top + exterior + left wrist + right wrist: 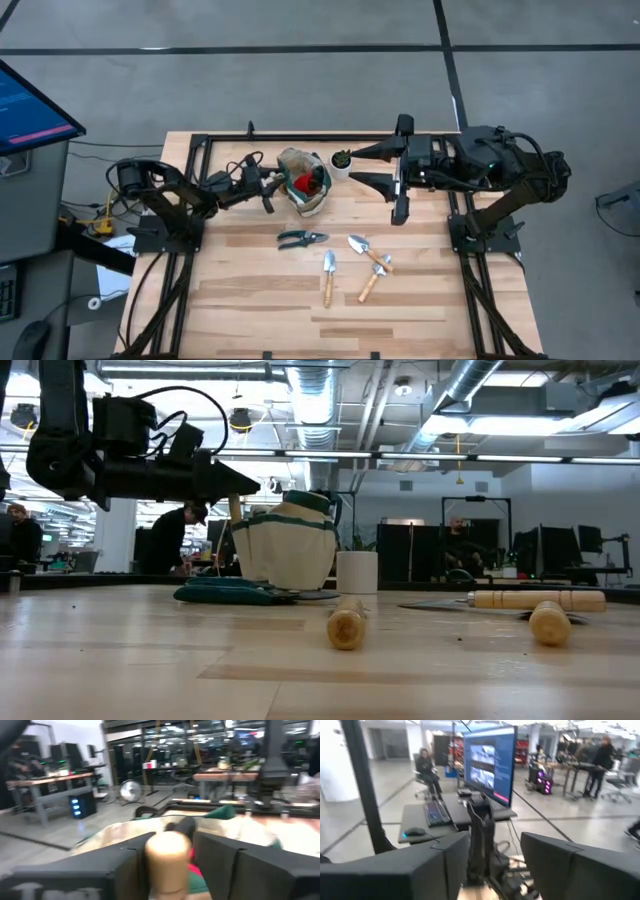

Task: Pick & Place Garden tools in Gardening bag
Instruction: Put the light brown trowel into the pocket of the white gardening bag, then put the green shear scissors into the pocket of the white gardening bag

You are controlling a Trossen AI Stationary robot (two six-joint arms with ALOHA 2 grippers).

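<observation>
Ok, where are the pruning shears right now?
In the high view the pruning shears lie flat on the table, just in front of the gardening bag and left of the three wooden-handled tools; neither pincer is near them.

Beige gardening bag (304, 180) upright at upper centre, red item (304, 182) inside. Dark pruning shears (301, 239), two trowels (328, 275) and fork (373, 282) flat below bag.
</observation>
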